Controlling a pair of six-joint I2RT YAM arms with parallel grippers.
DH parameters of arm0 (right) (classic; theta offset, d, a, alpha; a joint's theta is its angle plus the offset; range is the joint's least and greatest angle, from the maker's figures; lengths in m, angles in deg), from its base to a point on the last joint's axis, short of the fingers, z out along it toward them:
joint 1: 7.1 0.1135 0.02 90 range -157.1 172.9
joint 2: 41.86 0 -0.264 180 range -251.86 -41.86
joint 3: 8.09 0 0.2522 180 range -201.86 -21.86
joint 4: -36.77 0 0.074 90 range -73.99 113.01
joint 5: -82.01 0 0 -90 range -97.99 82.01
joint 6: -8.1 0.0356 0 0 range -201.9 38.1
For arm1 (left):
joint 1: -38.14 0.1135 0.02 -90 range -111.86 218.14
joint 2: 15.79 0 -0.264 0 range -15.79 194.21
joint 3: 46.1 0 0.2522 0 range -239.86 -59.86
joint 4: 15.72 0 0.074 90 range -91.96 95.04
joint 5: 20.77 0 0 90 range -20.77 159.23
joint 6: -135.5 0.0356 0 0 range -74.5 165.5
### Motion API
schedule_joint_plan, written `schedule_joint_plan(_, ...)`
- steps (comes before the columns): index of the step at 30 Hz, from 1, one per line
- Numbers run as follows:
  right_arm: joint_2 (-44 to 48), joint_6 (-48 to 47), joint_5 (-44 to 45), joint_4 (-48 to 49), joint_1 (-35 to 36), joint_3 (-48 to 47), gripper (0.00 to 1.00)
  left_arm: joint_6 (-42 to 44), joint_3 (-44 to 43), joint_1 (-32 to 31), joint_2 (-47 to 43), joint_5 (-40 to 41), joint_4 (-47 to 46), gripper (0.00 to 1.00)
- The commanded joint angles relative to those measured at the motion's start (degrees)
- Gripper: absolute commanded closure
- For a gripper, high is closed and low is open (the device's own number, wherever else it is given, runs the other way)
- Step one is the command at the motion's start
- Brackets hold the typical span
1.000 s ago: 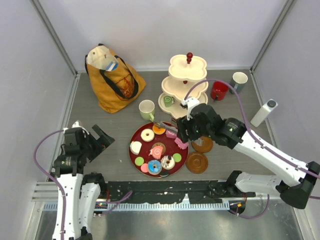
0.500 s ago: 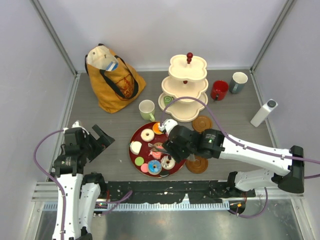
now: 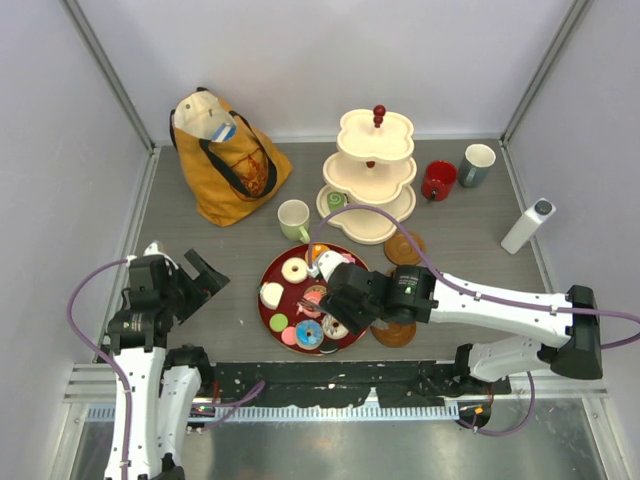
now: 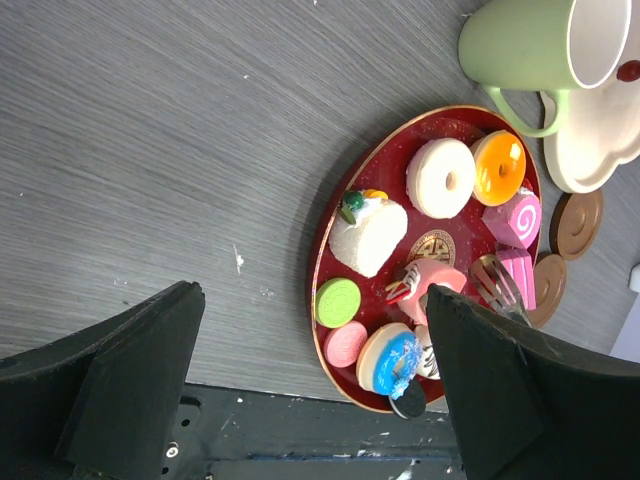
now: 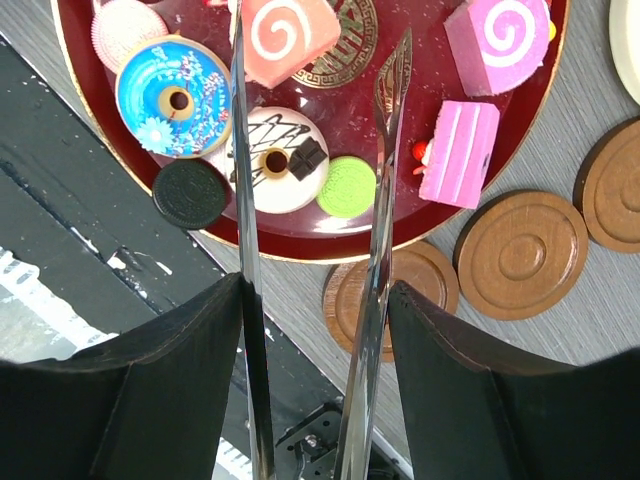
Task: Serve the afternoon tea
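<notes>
The toy pastries lie on the round dark-red tray (image 3: 264, 308). My right gripper (image 5: 315, 300) is part open, holding a pair of metal tongs (image 5: 385, 150) and hangs over the tray's near half. The tong blades straddle a white chocolate-striped donut (image 5: 272, 165), and a salmon swirl roll (image 5: 290, 35) lies between their tips. The right blade stands apart from the roll. My left gripper (image 4: 315, 390) is open and empty, left of the tray. The pale green mug (image 3: 293, 219) stands behind the tray. The red mug (image 3: 438, 180) and grey-blue mug (image 3: 478, 162) are at the back right.
A cream three-tier stand (image 3: 370, 175) rises behind the tray, with a small green piece (image 3: 337, 201) on its bottom tier. Wooden coasters (image 5: 520, 255) lie right of the tray. A mustard tote bag (image 3: 225, 155) sits back left. A white bottle (image 3: 527, 225) is far right.
My right arm swung from beside the tiered stand down and left over the tray, carrying the tongs, whose blades narrowed a little. The left arm stayed still.
</notes>
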Motion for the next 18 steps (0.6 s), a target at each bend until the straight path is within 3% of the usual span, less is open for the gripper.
schedule_joint_plan(1, -0.5, -1.3, -2.7, 2.3, 0.8, -3.1, 0.37, 0.8, -1.6, 0.2, 0.0, -0.2, -0.8, 0.0)
schedule_joint_plan(12, -3.5, -2.7, -3.0, 2.6, 1.7, -4.0, 0.37, 0.8, -1.4, 0.3, 0.2, -0.2, -1.0, 0.0)
schedule_joint_plan(18, -5.9, -3.2, -3.0, 3.5, 2.4, -6.2, 0.44, 0.8, -1.4, 0.2, 0.3, -0.2, -0.9, 0.0)
